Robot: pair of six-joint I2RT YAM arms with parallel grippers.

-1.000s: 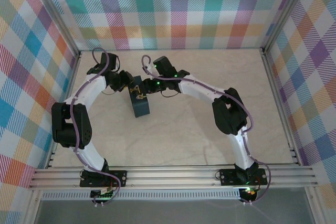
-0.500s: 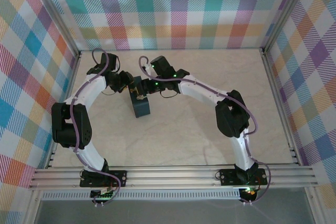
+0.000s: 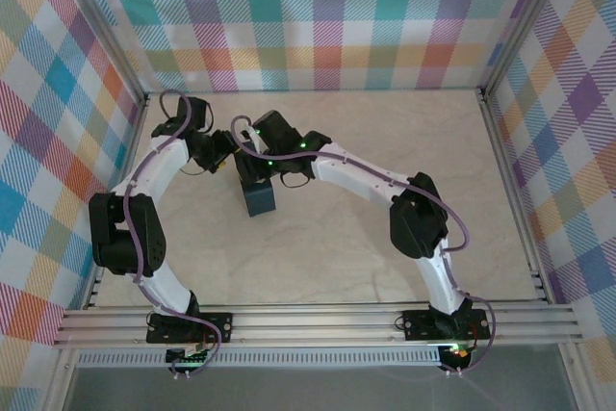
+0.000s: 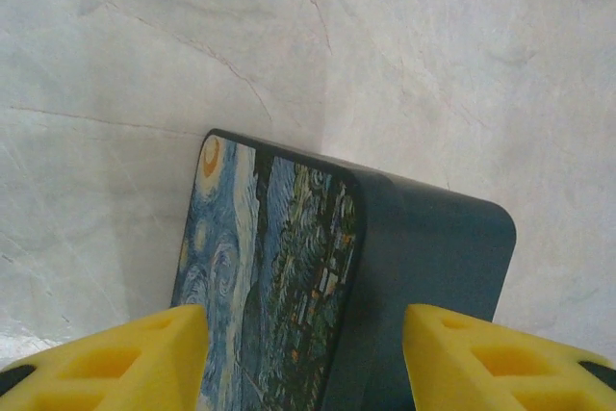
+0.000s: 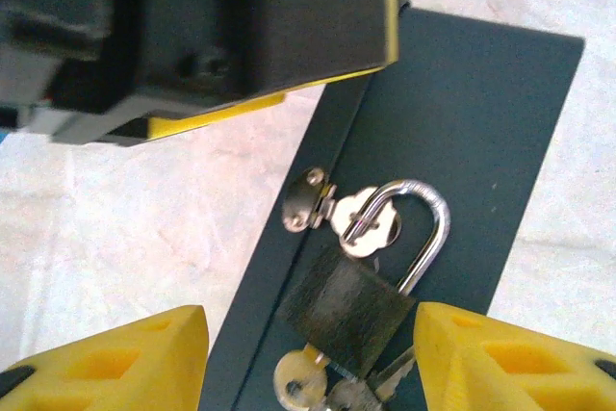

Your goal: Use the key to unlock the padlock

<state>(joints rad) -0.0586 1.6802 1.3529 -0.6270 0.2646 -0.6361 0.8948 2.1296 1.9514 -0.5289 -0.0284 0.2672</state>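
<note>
Top external: marbled table [image 3: 337,247], plaid walls [image 3: 318,16].

Padlock [image 5: 342,310]: dark body, matt, faintly brushed; shackle [image 5: 428,228] polished shiny metal. Key [image 5: 300,384]: pale glossy metal. Box [image 5: 481,113]: matt dark blue side, smooth printed face. Table [image 4: 404,36]: smooth marble-look surface.

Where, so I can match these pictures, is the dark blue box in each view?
Top external: dark blue box left of centre, where the two arms meet.
Left wrist: box lower centre, painted face showing, flanked by the left hand.
Right wrist: box runs diagonally from upper right, padlock on it.
Shared landmark: the pale marble table beside the box.
</note>
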